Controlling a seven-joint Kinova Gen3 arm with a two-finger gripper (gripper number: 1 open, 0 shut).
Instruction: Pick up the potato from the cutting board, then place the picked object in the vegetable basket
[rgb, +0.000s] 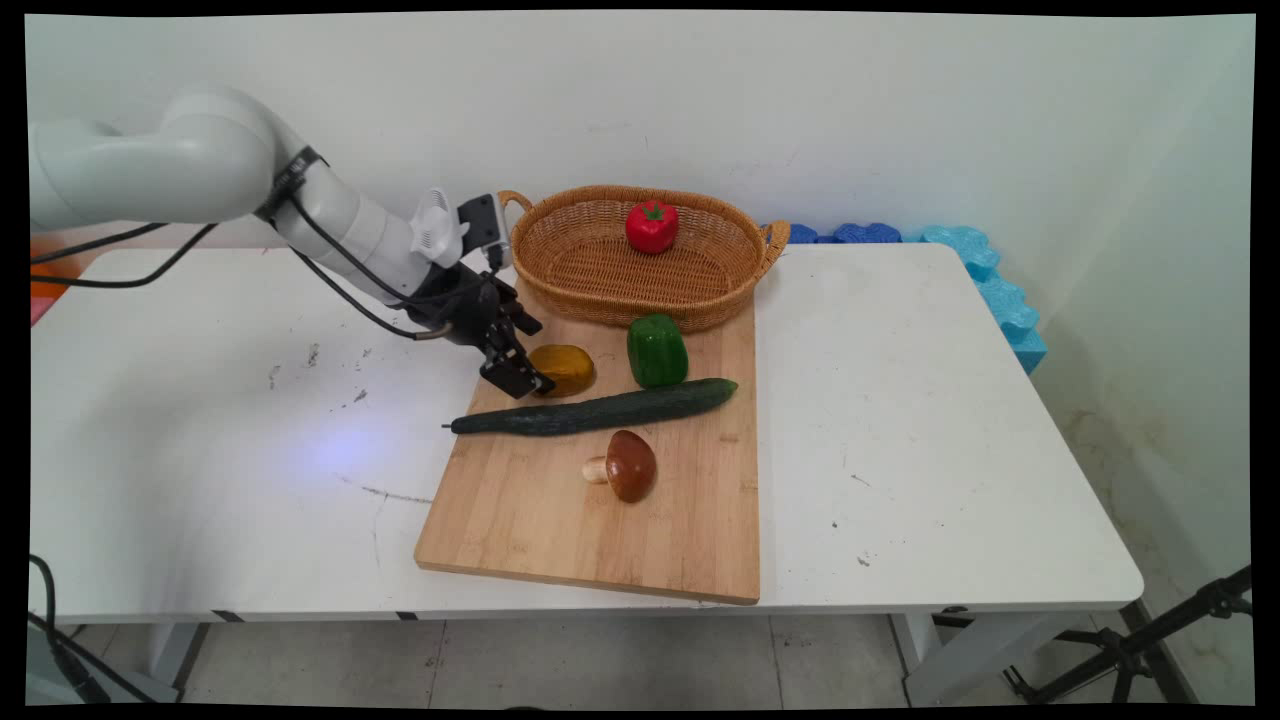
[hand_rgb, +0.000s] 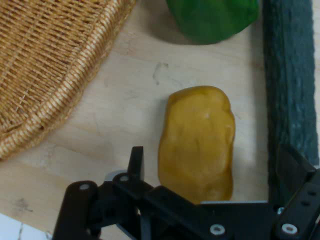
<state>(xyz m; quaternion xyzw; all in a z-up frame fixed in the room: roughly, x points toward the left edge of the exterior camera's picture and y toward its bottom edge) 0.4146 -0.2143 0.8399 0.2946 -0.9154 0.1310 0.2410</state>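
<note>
Main view, item by item: white bench (rgb: 900, 420) carrying a bamboo cutting board (rgb: 560, 520), long side running away from the camera, its far end tucked against a wicker basket (rgb: 600, 290). Basket contents: one red tomato (rgb: 652, 226), resting toward the rear wall of the weave. Board contents, far to near: yellow-brown potato (rgb: 565, 369), lying just beside the basket's front wall; green pepper (rgb: 657, 350), upright, right of the potato and apart from it; dark cucumber (rgb: 600, 410), laid crosswise, its stem end overhanging the board's left edge; brown-capped mushroom (rgb: 625, 466), on its side, well nearer the camera. Tool (rgb: 528, 382): black, two-fingered, reaching in low from the left at the end of the white arm, tilted down toward the potato's left end. Hand view: tool (hand_rgb: 212, 170) open, one finger on either side of the potato (hand_rgb: 197, 142), neither visibly touching it; the spread appears set to straddle the potato across its short width, a judgement from the finger spacing. Cucumber (hand_rgb: 292, 90) runs close along one finger's outer side, basket (hand_rgb: 45, 65) lies off the other side, green pepper (hand_rgb: 212, 17) sits beyond the potato. Blue foam blocks (rgb: 990, 280) line the wall behind the bench at the right.
</note>
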